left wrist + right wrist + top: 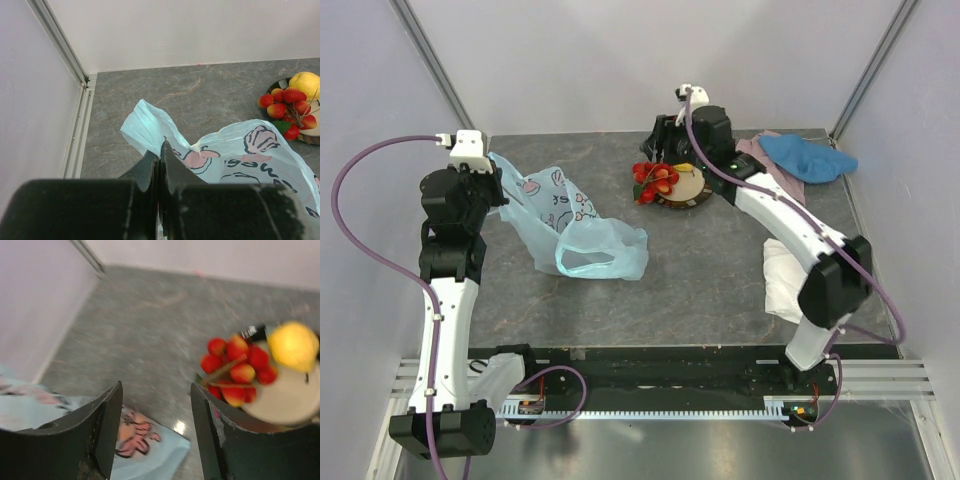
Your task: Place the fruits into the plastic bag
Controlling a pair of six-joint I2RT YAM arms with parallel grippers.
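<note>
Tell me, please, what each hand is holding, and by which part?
The left hand pinches the plastic bag by a bunched fold at its edge; the right hand holds nothing.

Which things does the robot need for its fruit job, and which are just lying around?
For the job:
plastic bag
small red fruits
lemon

Just lying about:
blue cloth
pink cloth
white cloth
plate under the fruit

My top cam high over desk [720, 270] near edge, wrist cams low, close, facing far edge, all sharing plastic bag [570, 225], fruits [655, 180]
</note>
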